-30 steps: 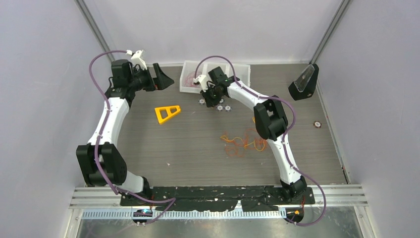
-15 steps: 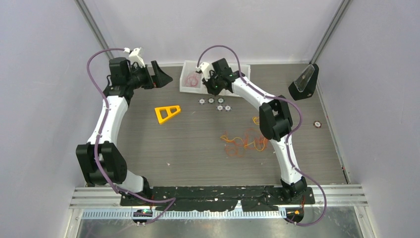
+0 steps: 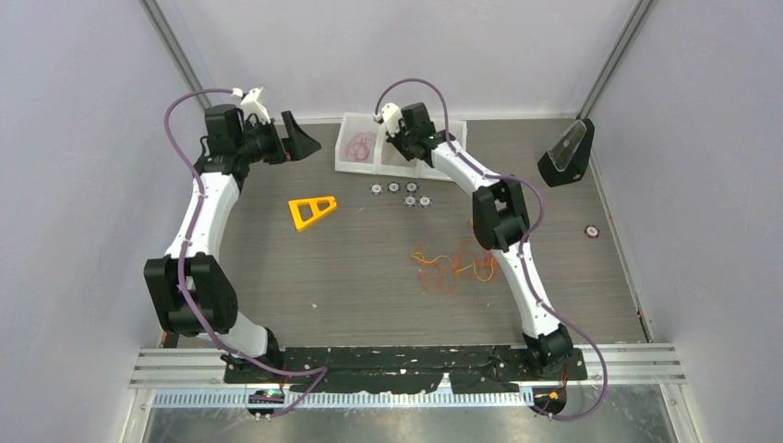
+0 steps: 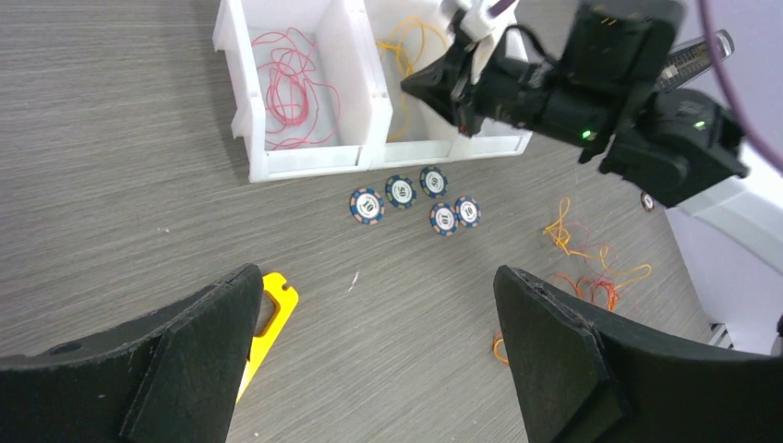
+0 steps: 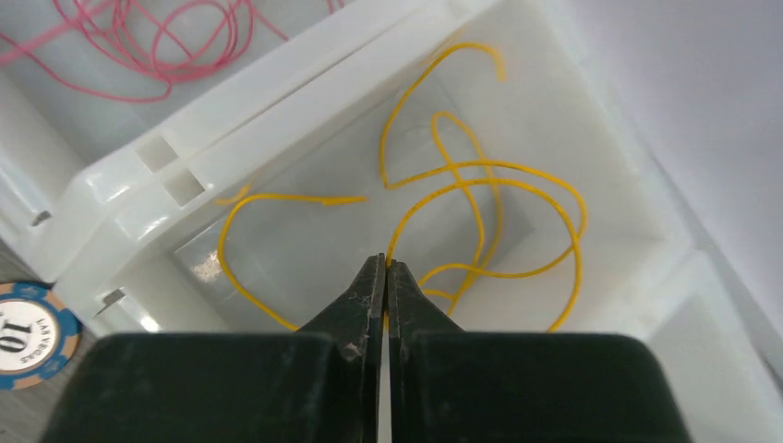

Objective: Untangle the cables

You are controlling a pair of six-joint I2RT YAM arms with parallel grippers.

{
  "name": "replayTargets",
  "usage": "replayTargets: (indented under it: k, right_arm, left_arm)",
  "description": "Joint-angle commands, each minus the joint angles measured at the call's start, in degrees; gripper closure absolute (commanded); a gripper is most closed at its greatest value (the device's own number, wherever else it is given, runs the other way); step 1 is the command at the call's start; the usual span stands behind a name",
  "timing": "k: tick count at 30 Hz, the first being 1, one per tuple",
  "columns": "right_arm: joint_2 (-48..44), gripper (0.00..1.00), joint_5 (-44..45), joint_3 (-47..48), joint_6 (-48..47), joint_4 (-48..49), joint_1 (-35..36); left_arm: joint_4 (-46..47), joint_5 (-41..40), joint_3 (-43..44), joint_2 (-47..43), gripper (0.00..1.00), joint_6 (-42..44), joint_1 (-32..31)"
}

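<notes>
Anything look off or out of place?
A tangled pile of orange and yellow cables lies loose on the table, while a red cable and a yellow cable are in separate compartments of the white bin.

Poker chip [image 5: 23,337]: "10", "LAS VEGAS".

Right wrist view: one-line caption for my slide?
Right gripper, shut on a yellow cable, over the white bin compartment holding its loops.

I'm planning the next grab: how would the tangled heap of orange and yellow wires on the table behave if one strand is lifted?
The tangled heap of thin orange and yellow wires is probably floppy and light: strands lie in loose flat curls. Their loops cross, so lifting one would likely drag others.
</notes>
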Motion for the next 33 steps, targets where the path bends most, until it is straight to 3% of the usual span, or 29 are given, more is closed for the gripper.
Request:
replayTargets:
  k: [1, 4, 6, 17, 22, 25, 28, 30, 33]
  right_arm:
    - [1.3, 0.95, 1.4, 4.2, -4.2, 1.9, 1.8]
    - [0.7, 0.95, 0.8, 2.2, -6.7, 1.7, 2.7]
    - [-0.6, 0.89, 0.8, 0.4, -6.9, 1.7, 2.9]
    - [-16.0, 0.44, 0.5, -7.1, -3.4, -0.3, 2.7]
    - [-24.9, 0.17, -2.3, -12.1, -3.0, -8.6, 1.4]
    - [-31.2, 0.06, -8.8, -16.1, -1.9, -18.1, -0.2]
    - [-36.4, 0.03, -13.9, -22.1, -2.8, -26.6, -2.5]
    - [-40.8, 0.03, -15.5, -31.9, -2.9, -30.7, -4.2]
    - [-48.1, 0.04, -16.2, -43.3, -2.7, -32.4, -7.4]
  left_arm:
    - [-0.5, 2.0, 3.5, 1.2, 0.02, 0.4, 1.0]
    - [-0.9, 2.3, 4.7, 2.0, 0.02, 0.3, 1.0]
    - [-1.0, 2.6, 5.4, 2.4, 0.02, 0.1, 1.1]
    - [1.7, 3.0, 7.0, 1.7, 0.00, -1.1, 0.8]
    - [0.4, 0.7, 9.3, 0.9, 0.00, 2.3, 0.7]
    - [-0.6, -1.6, 10.6, 0.3, 0.00, 5.5, 0.4]
    - [-3.9, -5.8, 11.5, -0.9, 0.00, 13.3, -1.5]
    - [-6.6, -8.1, 11.3, -2.0, 0.00, 20.9, -3.3]
    - [-8.3, -9.0, 9.3, -3.9, 0.00, 25.1, -6.9]
